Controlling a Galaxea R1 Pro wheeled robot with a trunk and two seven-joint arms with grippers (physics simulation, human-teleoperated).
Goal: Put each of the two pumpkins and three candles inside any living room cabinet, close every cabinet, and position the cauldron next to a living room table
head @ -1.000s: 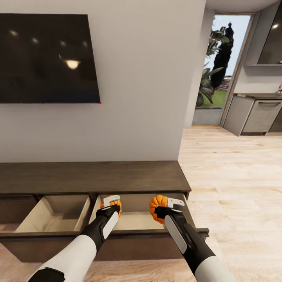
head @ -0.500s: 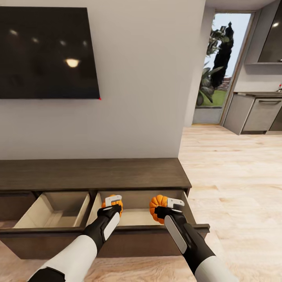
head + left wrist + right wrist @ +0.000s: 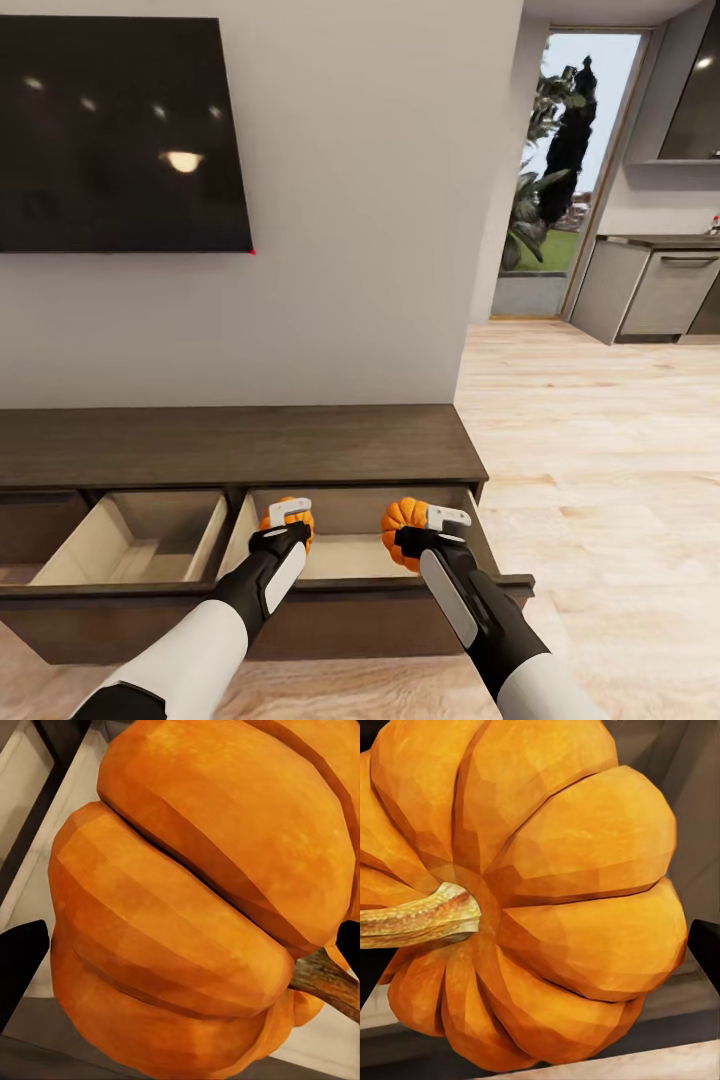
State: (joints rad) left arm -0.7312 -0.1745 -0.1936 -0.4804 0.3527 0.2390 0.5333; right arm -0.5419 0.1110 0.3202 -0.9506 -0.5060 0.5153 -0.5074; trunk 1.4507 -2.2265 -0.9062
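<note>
Head view: low dark-brown cabinet (image 3: pixel 240 445) against the white wall, its wide drawer (image 3: pixel 300 610) pulled out, pale interior split into compartments. Left end effector (image 3: pixel 287 520) clamped on a small orange pumpkin (image 3: pixel 290 525), held over the near-left part of the right-hand compartment; whether the pumpkin touches the drawer floor cannot be told. Right end effector (image 3: pixel 428 525) clamped on a second pumpkin (image 3: pixel 402 530), held over the same compartment toward its right side, the two pumpkins well apart. Left-hand compartment (image 3: pixel 135 540) sits beside them. Left wrist view: the left-hand pumpkin (image 3: pixel 195 907) close up, brown stem (image 3: pixel 326 982) pointing sideways, dark fingertips (image 3: pixel 19 960) at both flanks, pale drawer lining behind. Right wrist view: the right-hand pumpkin (image 3: pixel 532 900) seen stem-on, tan stem (image 3: pixel 420 919) pointing sideways, a dark fingertip (image 3: pixel 706 949) at its edge, drawer front and a strip of wood floor behind. Black television (image 3: pixel 120 135) hangs on the wall above the cabinet. Light wood floor (image 3: pixel 600 450) runs right toward grey kitchen units (image 3: pixel 655 295) and a glazed door (image 3: pixel 565 170) with plants outside.
</note>
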